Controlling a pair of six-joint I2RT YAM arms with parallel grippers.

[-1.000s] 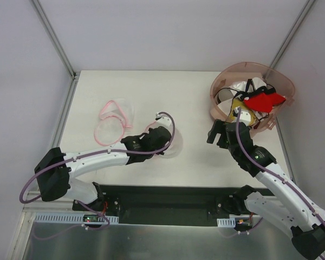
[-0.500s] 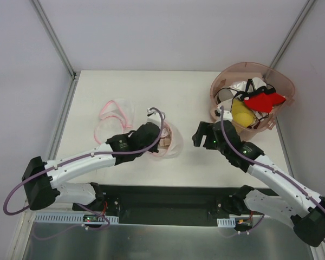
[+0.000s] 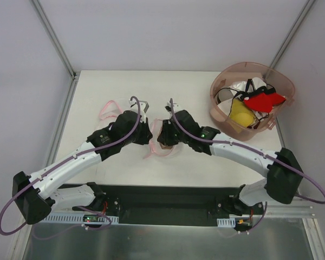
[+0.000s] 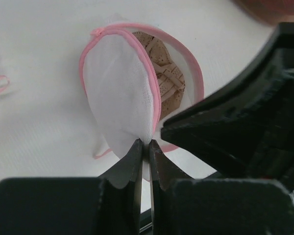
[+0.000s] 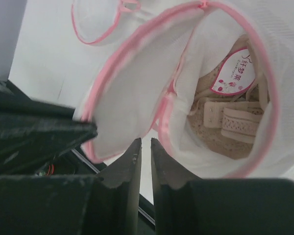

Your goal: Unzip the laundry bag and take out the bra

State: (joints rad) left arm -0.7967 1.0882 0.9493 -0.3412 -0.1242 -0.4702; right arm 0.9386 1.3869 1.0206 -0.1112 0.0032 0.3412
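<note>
The left gripper [image 4: 146,147] is clamping the laundry bag [image 4: 120,93] by its open flap, mid-frame. The bra [image 5: 225,122] is lying inside, toward the upper right from the right gripper [image 5: 146,147] (the nearer one; I cannot tell whether it is gripping).

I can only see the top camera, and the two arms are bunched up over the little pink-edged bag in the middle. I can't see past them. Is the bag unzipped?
Observer: Yes. On the right wrist camera the laundry bag gapes wide open, with its white mesh flap folded to one side.
Kid: Ooh! Is something inside it?
Observer: Yes. The bra lies down inside the bag. It looks beige and lacy, and a round tag with red print rests on top of it.
</note>
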